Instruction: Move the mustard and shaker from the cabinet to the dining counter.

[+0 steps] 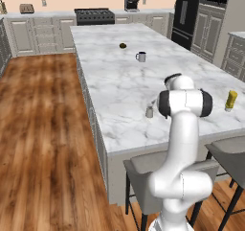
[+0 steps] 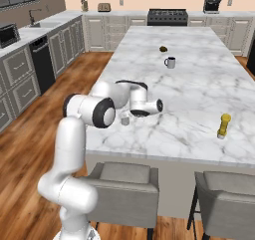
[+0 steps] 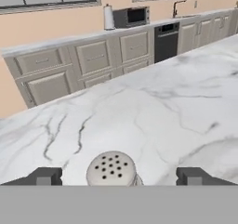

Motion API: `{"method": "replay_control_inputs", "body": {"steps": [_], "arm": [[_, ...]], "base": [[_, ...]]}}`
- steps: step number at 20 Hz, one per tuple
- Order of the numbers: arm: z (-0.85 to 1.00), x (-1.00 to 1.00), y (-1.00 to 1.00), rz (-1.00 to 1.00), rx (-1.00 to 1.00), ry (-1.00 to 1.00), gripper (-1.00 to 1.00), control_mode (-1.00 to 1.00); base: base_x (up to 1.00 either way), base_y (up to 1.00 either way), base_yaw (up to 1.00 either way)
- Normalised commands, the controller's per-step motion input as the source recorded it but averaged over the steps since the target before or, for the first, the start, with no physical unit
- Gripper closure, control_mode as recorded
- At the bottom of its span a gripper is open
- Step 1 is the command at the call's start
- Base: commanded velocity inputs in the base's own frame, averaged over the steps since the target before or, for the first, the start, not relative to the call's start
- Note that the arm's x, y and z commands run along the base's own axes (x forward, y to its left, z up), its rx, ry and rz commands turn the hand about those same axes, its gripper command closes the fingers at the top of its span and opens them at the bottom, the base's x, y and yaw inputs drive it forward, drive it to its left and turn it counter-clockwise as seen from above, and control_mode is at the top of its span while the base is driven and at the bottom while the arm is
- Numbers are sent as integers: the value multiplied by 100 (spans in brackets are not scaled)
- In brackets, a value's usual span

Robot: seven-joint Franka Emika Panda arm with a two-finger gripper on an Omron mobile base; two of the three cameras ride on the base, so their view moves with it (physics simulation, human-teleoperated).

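Note:
The grey-silver shaker (image 3: 111,169) stands upright on the dining counter (image 3: 162,111), near its stool-side edge. My gripper (image 3: 120,176) is open, one dark fingertip on each side of the shaker and well apart from it. From the base, the shaker (image 1: 149,111) (image 2: 125,119) sits just left of my hand. The yellow mustard (image 1: 231,100) (image 2: 224,126) stands upright on the same marble top (image 1: 119,81) (image 2: 199,84), further right along the near edge. Cabinets are in view.
A grey mug (image 1: 140,57) (image 2: 170,62) and a small dark object (image 1: 122,45) (image 2: 163,49) sit further back on the island. Grey stools (image 1: 153,170) (image 2: 124,177) (image 2: 226,189) stand under the near edge. Wood floor (image 1: 43,129) lies to the left.

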Motion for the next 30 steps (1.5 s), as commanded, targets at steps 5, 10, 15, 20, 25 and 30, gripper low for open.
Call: {"method": "replay_control_inputs", "body": {"steps": [5, 10, 15, 20, 25, 30], "arm": [[59, -22, -5, -1, 0, 0, -100, -100], [63, -48, -6, -3, 0, 5, -100, -100], [49, -66, 0, -14, 0, 12, -100, -100], [65, -84, 4, -18, 0, 13, -100, -100], [61, -55, 17, -27, 0, 13, -100, -100], [50, -75, 8, -29, 0, 19, -100, -100]], "base": [[0, 0, 0], [0, 0, 0], [0, 0, 0], [0, 0, 0], [0, 0, 0], [0, 0, 0]]}}
